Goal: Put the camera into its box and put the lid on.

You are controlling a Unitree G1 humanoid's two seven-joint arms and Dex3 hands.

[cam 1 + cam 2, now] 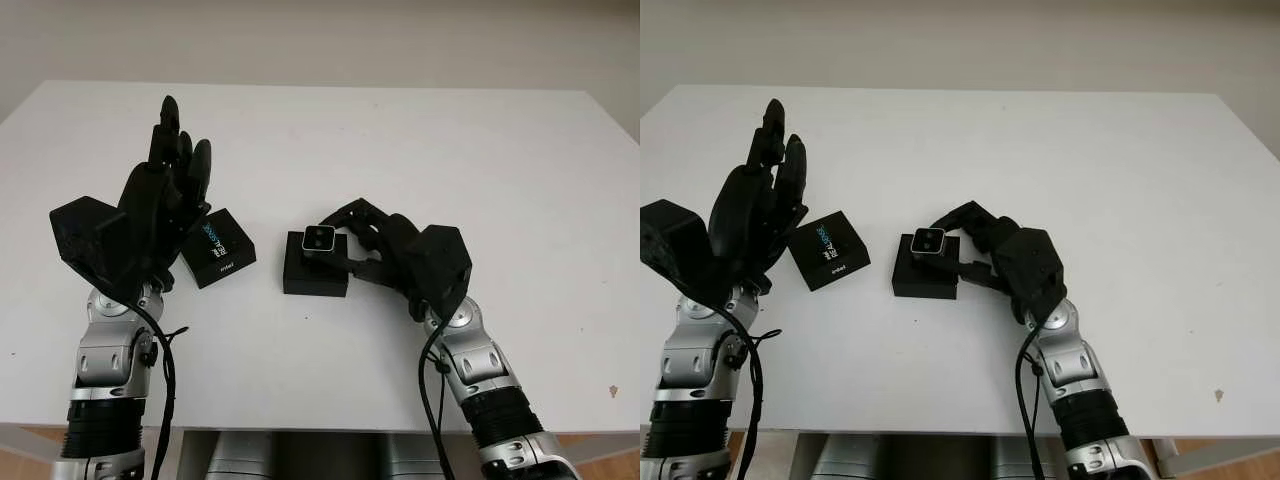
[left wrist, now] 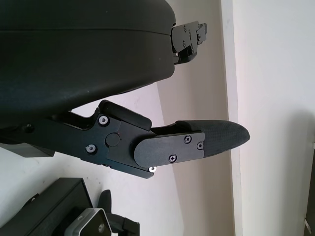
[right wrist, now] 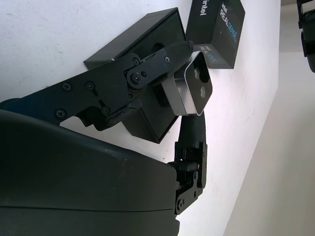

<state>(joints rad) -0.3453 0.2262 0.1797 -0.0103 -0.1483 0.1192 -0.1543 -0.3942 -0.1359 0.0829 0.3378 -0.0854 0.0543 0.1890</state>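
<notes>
Right robot hand [image 1: 345, 245], nearest the viewer, pinches the small silver camera [image 1: 319, 239] by its short sides, just above the open black box [image 1: 315, 275] on the white tabletop [image 1: 450, 150]. The camera looks rigid, light and smooth-cased; gripping the metal edges spares the lenses. Left robot hand [image 1: 165, 195], open, hovers beside the printed lid [image 1: 217, 247].

Left hand [image 2: 147, 98] hanging open above white table [image 2: 266, 147], holding nothing. Beyond its finger [image 2: 197, 142]: black box [image 2: 44, 211], silver camera [image 2: 91, 227] held just above it (dark finger touching the camera).
</notes>
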